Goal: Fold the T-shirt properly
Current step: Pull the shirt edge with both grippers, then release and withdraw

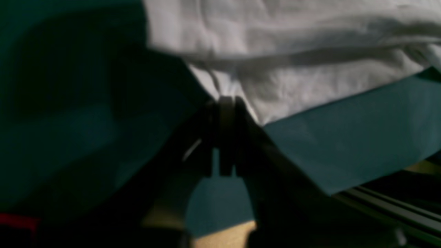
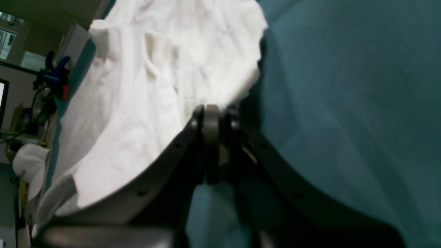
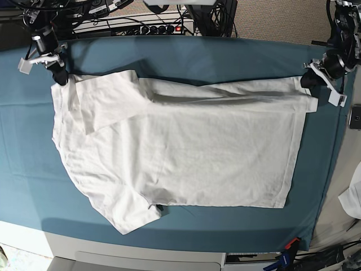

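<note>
The white T-shirt [image 3: 186,152] lies spread on the teal sheet [image 3: 225,56], hem toward the right and one sleeve pointing at the front left. My left gripper [image 3: 307,79] is at the shirt's far right corner. The left wrist view shows that gripper [image 1: 225,101] shut on the T-shirt's [image 1: 293,51] edge, with a fold of cloth above it. My right gripper [image 3: 58,79] is at the far left corner. Seen in the right wrist view, this gripper [image 2: 215,110] is shut on the T-shirt's [image 2: 155,86] bunched cloth.
A power strip with cables [image 3: 135,25] runs behind the sheet's far edge. On the right, off the sheet, lie a small dark device [image 3: 355,117] and a white cloth [image 3: 352,197]. A blue and red clamp [image 3: 287,251] sits at the front right corner.
</note>
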Robot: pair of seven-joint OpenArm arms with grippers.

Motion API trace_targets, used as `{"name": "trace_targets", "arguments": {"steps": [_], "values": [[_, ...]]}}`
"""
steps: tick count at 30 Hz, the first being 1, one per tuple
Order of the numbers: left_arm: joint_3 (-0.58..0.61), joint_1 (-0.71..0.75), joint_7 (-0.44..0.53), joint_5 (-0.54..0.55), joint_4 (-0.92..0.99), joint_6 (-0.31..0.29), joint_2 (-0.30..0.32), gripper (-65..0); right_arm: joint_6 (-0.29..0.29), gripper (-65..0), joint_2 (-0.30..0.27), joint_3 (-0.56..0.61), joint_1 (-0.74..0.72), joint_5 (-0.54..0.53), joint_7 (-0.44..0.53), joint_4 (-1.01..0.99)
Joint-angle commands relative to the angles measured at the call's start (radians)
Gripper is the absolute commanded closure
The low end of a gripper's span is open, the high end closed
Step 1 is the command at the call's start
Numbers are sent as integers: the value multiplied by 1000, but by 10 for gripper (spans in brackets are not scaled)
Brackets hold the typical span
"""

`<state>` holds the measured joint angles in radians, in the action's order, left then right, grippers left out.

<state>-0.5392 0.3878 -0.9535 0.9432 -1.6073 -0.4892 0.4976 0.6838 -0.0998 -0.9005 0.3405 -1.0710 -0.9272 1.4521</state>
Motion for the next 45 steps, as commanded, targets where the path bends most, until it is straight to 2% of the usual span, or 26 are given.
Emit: {"name": "trace_targets", "arguments": {"steps": [1,10,24,40,42,43,44,45], "values": [[-26,9,2,7,-14,-1,18,0,14,0,-16,-6,14,-16,6,15],[-153,111,-15,65,-14,-2,18,0,14,0,-17,-67,96,-87,-19,15],[-153,178,-53,86,-15,-8,18,0,14,0,-33,-110,245,-145,-43,15],[-153,199,-60,85,-15,-10,17,0,14,0,-50,-129,238,-163,-31,15],[-153,199,-58,74,-15,-47,17,0,14,0,-50,-129,238,-158,-31,15],[-153,199,-56,64,-15,-66,17,-13,14,0,-50,-129,238,-153,-31,15],[-153,199,-55,60,-15,-70,17,-73,14,-8,-50,-129,238,-147,-30,15],[-153,200,-52,57,-15,-70,17,-128,14,-64,-50,-129,238,-147,-29,15]]}}
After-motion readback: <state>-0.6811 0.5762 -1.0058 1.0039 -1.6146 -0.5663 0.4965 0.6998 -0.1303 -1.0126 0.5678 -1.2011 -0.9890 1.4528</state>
